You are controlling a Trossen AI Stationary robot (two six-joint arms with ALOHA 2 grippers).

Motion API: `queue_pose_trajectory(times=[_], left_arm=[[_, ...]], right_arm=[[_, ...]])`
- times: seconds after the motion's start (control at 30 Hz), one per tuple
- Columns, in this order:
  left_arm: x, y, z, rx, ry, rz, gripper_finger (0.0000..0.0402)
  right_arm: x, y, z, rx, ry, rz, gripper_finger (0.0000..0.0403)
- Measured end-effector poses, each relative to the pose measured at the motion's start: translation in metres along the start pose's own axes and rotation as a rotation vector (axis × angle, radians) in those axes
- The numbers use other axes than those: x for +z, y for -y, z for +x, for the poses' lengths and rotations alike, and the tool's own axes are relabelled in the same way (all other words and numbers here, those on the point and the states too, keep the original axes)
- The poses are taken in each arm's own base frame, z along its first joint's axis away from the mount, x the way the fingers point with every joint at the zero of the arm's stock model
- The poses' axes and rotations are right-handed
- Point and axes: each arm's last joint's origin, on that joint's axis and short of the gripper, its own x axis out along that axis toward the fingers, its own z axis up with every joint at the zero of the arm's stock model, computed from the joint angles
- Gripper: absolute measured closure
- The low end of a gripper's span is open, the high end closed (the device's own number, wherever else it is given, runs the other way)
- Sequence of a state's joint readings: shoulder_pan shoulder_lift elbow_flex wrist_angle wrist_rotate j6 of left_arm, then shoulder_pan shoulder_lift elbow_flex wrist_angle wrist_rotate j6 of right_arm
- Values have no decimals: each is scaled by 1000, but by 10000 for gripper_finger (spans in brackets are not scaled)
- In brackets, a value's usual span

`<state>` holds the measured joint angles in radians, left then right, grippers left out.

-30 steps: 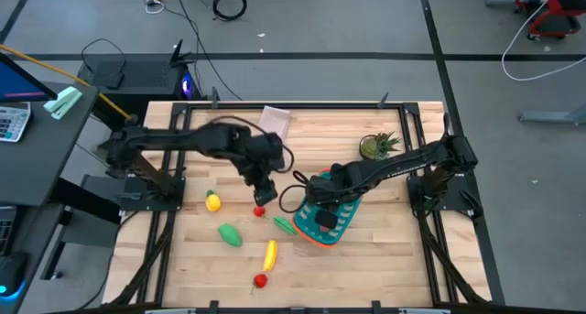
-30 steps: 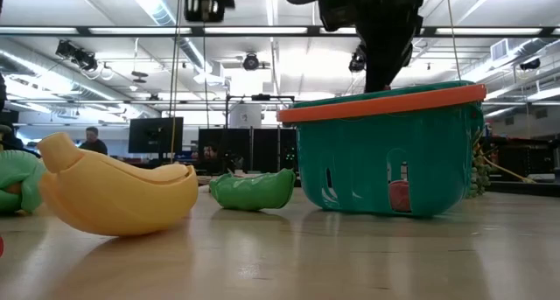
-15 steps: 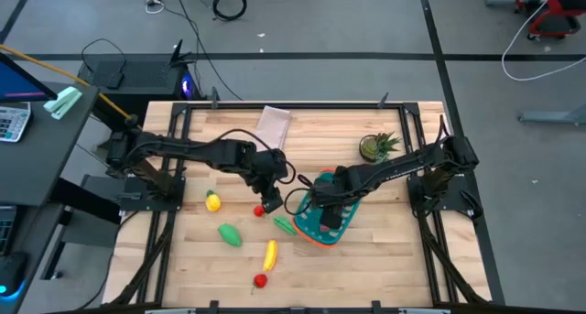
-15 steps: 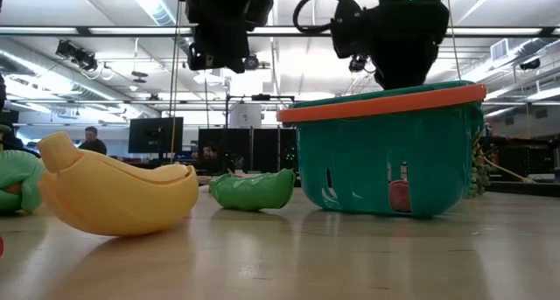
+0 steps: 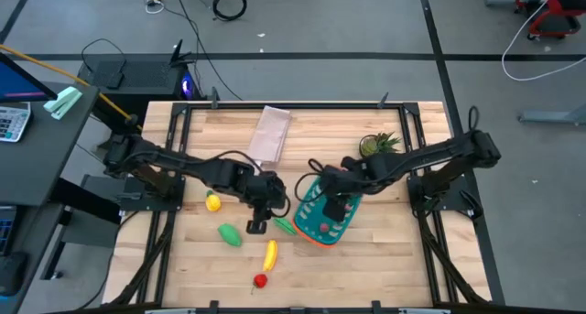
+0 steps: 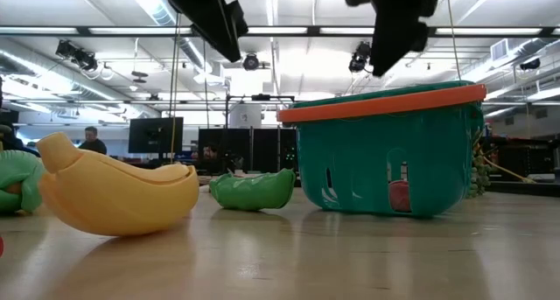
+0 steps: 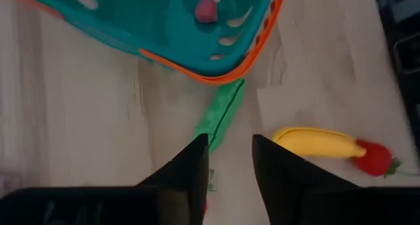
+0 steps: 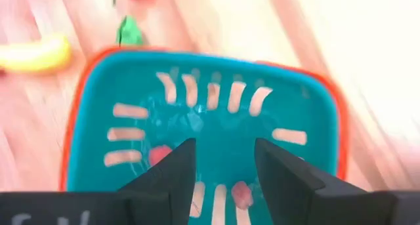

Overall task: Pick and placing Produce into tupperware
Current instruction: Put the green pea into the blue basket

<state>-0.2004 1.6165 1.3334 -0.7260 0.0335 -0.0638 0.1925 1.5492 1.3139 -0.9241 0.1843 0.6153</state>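
high: left gripper (image 5: 257, 224) beside teal basket (image 5: 311, 230), right gripper (image 5: 335, 207) over it | low: banana (image 6: 114, 195), green pod (image 6: 254, 189) lie outside basket | left wrist: fingers parted, empty, pod ahead | right wrist: fingers parted, empty, red balls inside basket | step: likely reaching for pod; next: descend, close.

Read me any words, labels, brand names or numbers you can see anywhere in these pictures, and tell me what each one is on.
None can be read.
The teal basket, the yellow banana and the green pod carry no lettering.
The calculator at the high view's left edge has keys too small to read.
The far monitors in the low view show no readable text.
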Motion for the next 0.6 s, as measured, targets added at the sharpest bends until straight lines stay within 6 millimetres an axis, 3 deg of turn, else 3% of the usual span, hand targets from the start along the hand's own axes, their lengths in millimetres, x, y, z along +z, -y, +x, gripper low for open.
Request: queue_pose_trajectory(times=[0.17, 0.37, 0.6], left_arm=[[0, 0, 14, 9, -30, 49, 232], [-3, -2, 60, 8, -109, 101, 188], [-9, -1, 88, -34, -166, 148, 175]], right_arm=[[0, 7, -22, 2, 84, 74, 240], [-1, 13, -43, 30, 155, 122, 240], [-1, 17, -52, 19, 199, 132, 240]])
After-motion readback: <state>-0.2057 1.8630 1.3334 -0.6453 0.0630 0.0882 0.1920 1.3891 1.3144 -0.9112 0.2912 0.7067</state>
